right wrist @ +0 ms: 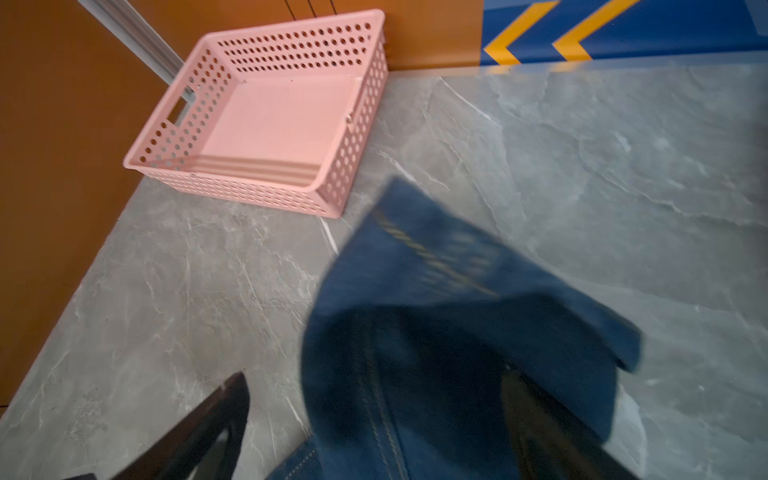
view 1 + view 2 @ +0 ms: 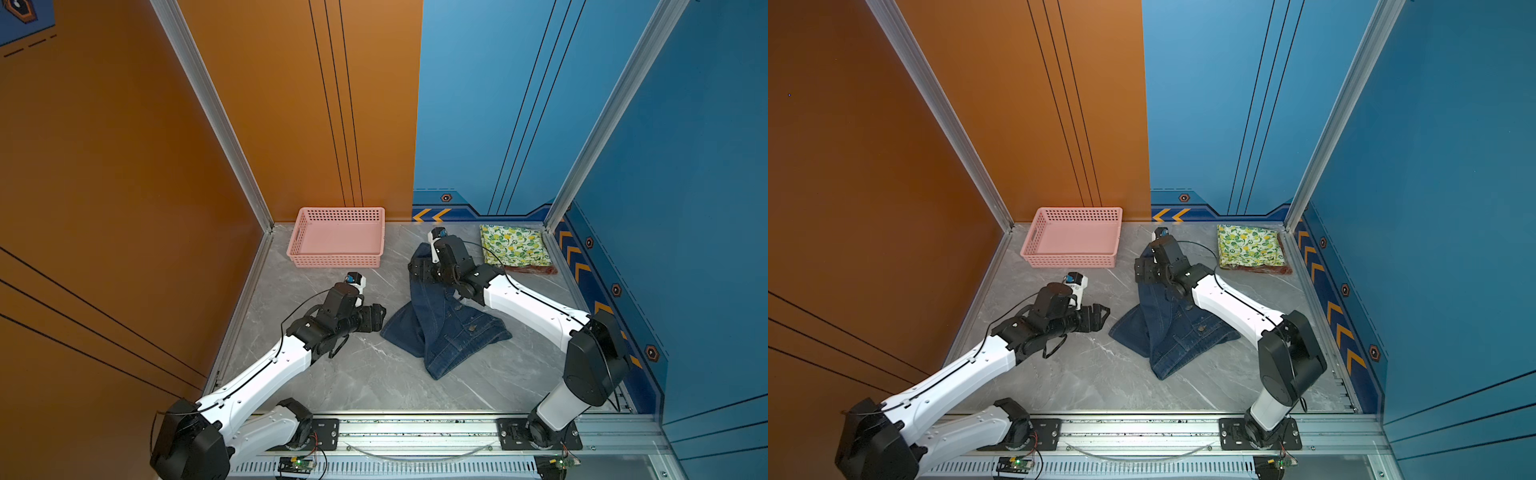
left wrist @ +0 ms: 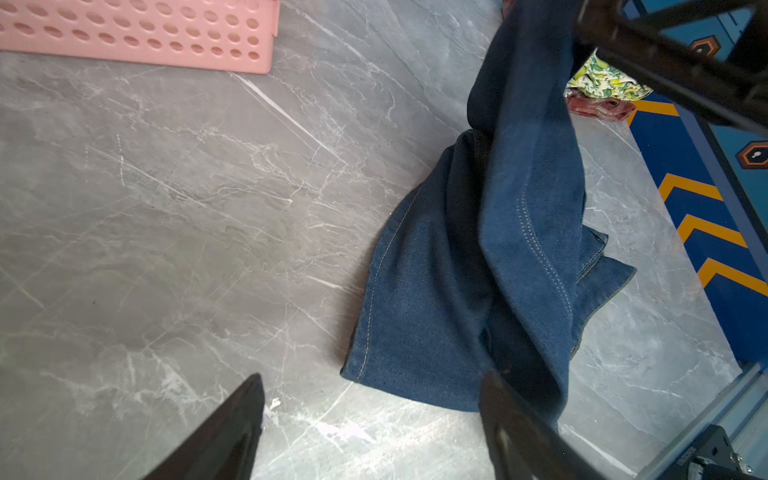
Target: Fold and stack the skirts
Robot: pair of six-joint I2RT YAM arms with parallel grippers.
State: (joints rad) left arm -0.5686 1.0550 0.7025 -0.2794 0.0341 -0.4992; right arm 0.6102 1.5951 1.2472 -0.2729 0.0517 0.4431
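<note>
The dark blue denim skirt (image 2: 444, 328) (image 2: 1171, 332) lies crumpled mid-table, its far end raised and just let go by my right gripper (image 2: 420, 268) (image 2: 1144, 268). In the right wrist view the denim (image 1: 457, 332) is blurred and fills the gap of the right gripper (image 1: 376, 376), whose jaws stand wide apart. My left gripper (image 2: 376, 318) (image 2: 1102, 318) (image 3: 374, 378) hovers open at the denim's (image 3: 478, 270) left hem. The lemon-print skirt (image 2: 515, 245) (image 2: 1250, 245) (image 3: 598, 81) lies folded on the rust-red plaid skirt (image 2: 536, 270) (image 2: 1271, 270) (image 3: 602, 108) at the back right.
An empty pink perforated basket (image 2: 336, 259) (image 2: 1069, 259) (image 3: 137, 37) (image 1: 249, 195) stands at the back left against the orange wall. Walls close in the grey marble table (image 2: 332, 382) on three sides. A metal rail (image 2: 415, 428) runs along the front edge.
</note>
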